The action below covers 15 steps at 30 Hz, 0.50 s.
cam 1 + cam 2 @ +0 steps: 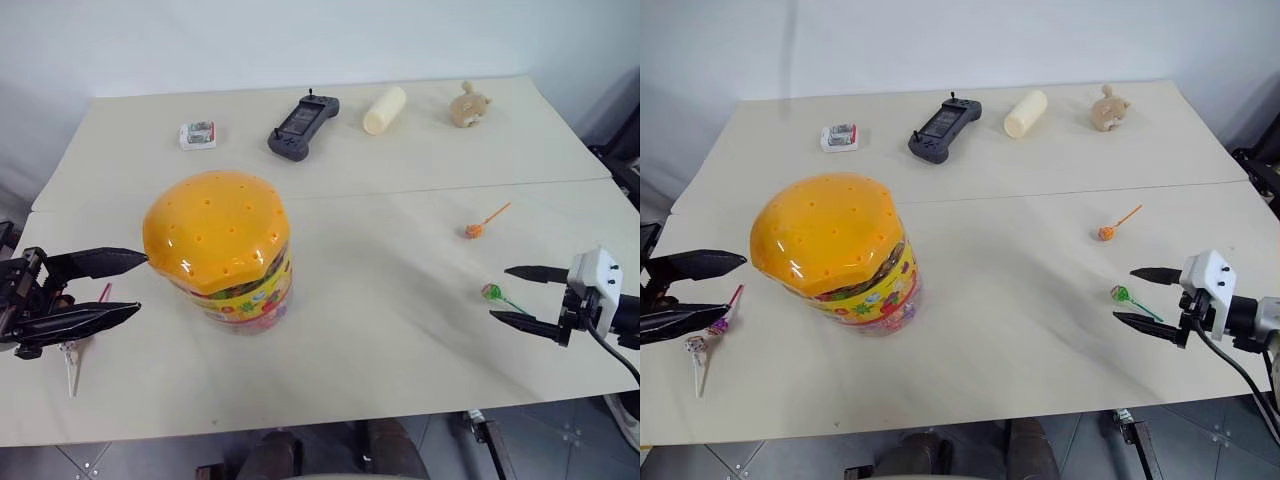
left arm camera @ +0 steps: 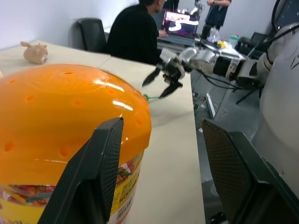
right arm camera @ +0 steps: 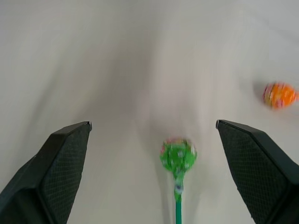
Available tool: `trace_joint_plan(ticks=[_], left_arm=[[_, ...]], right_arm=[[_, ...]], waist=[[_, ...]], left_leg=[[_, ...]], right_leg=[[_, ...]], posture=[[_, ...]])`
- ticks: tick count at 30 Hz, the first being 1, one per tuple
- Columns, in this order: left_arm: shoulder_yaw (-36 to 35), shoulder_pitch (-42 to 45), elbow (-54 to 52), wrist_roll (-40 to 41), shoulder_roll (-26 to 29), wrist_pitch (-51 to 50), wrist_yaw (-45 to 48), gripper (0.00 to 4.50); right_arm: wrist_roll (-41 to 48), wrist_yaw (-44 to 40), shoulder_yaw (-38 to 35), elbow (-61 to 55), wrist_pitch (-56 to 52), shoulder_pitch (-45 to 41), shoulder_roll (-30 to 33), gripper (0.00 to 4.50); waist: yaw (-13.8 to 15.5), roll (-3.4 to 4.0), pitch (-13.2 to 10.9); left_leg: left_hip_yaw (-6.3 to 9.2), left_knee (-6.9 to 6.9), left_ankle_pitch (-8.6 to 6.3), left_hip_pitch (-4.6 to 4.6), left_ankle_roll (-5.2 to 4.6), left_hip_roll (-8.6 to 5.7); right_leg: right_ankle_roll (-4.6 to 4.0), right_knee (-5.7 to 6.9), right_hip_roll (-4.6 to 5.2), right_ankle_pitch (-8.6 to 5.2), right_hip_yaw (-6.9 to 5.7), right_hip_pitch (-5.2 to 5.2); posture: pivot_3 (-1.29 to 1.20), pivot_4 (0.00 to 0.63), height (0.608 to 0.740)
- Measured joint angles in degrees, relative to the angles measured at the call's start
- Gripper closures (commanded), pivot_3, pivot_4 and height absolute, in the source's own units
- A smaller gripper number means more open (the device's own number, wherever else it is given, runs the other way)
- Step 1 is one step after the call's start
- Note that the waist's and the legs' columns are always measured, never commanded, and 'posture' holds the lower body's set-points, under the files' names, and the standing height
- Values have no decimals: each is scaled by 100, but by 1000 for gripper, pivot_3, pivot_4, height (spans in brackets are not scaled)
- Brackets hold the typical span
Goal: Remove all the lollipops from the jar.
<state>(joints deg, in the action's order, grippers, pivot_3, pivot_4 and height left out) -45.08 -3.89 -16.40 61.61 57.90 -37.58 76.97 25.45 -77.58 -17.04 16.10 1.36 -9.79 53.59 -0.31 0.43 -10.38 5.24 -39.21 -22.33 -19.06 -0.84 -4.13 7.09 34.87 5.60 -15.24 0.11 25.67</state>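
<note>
Your right gripper point(image 1: 1136, 296) is spread wide with nothing in it, and the green-stick lollipop point(image 1: 1121, 294) is lying flat on the table point(image 1: 1040, 170) between the fingertips, so that drop looks done. The orange-stick one point(image 1: 1106, 233) sits near it, a bit further back. On your left side, the purple-stick lollipop point(image 1: 720, 325) and the white-stick one point(image 1: 696, 346) are down on the table just beside the left gripper point(image 1: 718, 285), which is open around halfway and empty, tips right at the jar point(image 1: 220, 250) and its orange lid point(image 1: 213, 228).

So four are out, I'd guess. There's pink stuff showing through the jar wall low down, but I can't tell if that's more lollipops or just label.

Tip: lift the right hand straight up before swinging away so a fingertip doesn't flick the green one off the edge.
</note>
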Motion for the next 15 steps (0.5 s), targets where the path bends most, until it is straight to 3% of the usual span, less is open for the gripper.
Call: trace_joint_plan(ticks=[6,15], left_arm=[[-385,-742,816,-1216,-671,625,-844,1642],[-47,-1235,1050,-2724,-2092,2113,-2216,1642]], right_arm=[[360,-52,-211,92,104,-434,-180,6],[479,105,126,-1599,576,26,-1078,6]], waist=[[15,15,-4],[146,-7,8]], left_leg=[[-2,1,0,3,1,3],[8,-9,-1,-3,0,-3]], right_leg=[[0,2,-3,0,1,0],[3,-2,4,3,-6,-6]], posture=[[0,150,740],[0,150,740]])
